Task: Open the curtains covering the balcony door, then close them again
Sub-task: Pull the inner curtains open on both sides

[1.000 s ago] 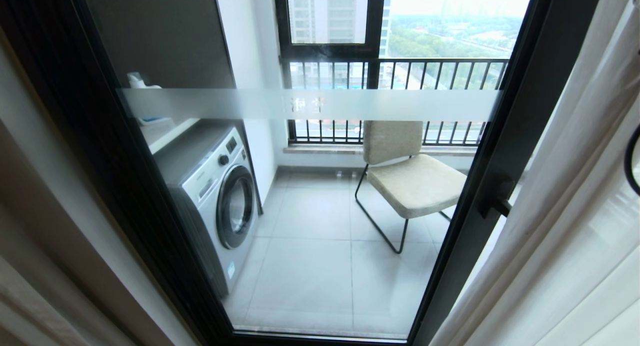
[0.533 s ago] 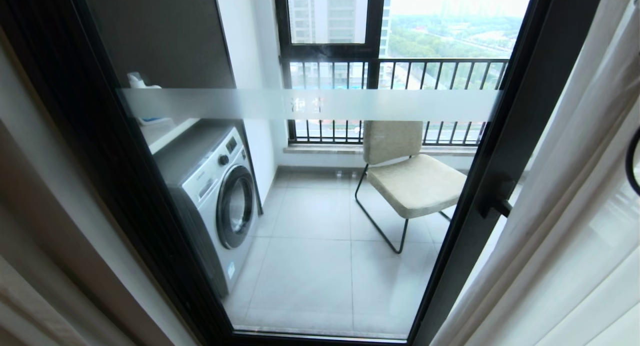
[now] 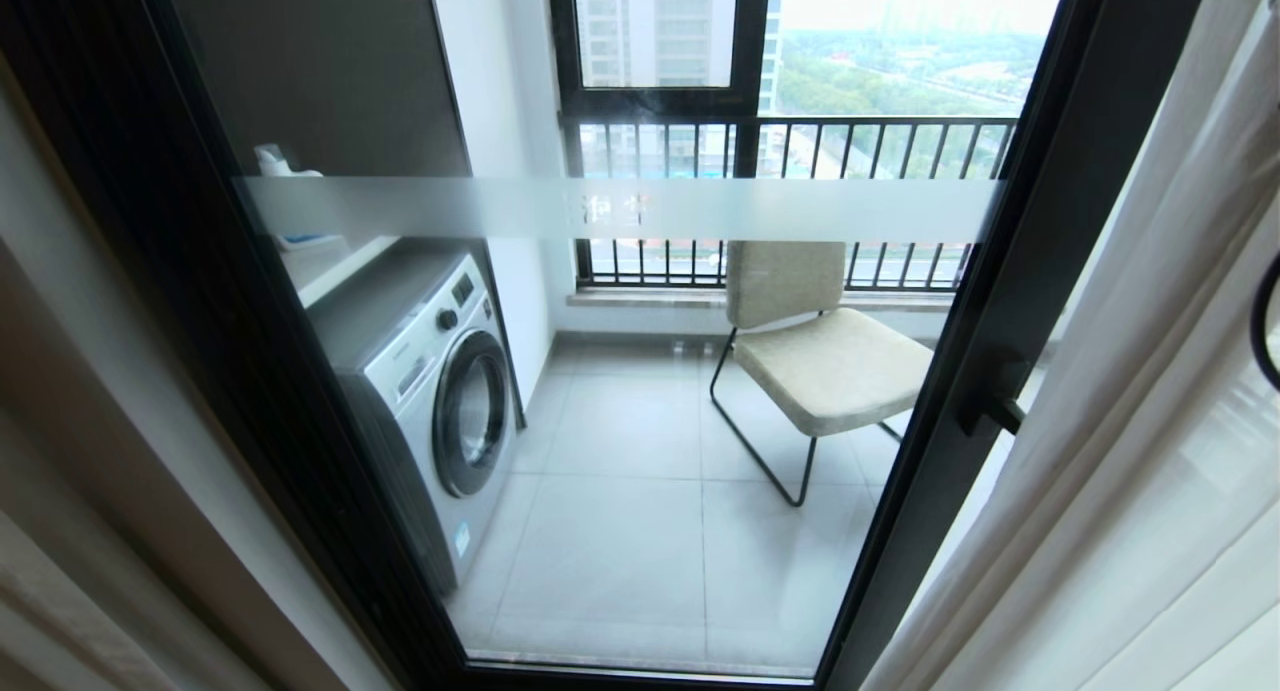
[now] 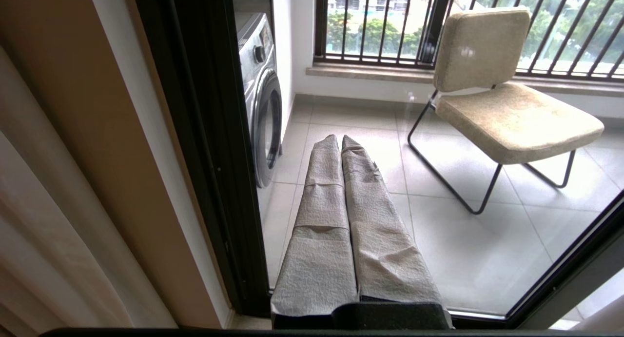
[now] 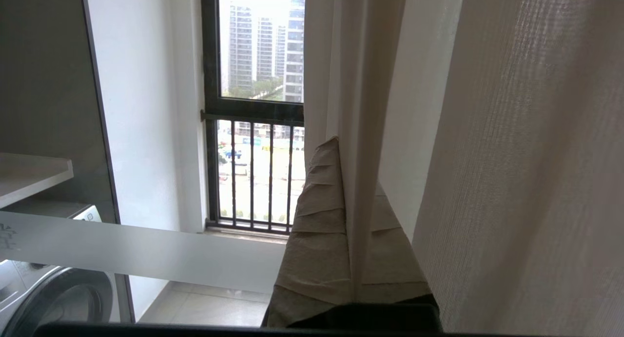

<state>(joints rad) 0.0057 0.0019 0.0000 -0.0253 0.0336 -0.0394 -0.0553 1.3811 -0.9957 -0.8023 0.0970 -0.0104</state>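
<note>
curtains (image 3: 1130, 451): drawn aside right of balcony door (image 3: 620, 371) | right gripper (image 5: 348, 147): fingers clamped on curtain fold | left gripper (image 4: 341, 139): fingers together, empty

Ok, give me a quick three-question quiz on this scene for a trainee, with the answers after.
1. True or false: the left hand is shut and holds nothing.
2. What is the right hand pinching? A) the door handle B) a fold of the curtains C) the railing
3. In the head view, which appliance stands behind the balcony door, to the left of the chair?
Key: 1 true; 2 B; 3 the washing machine.
</note>
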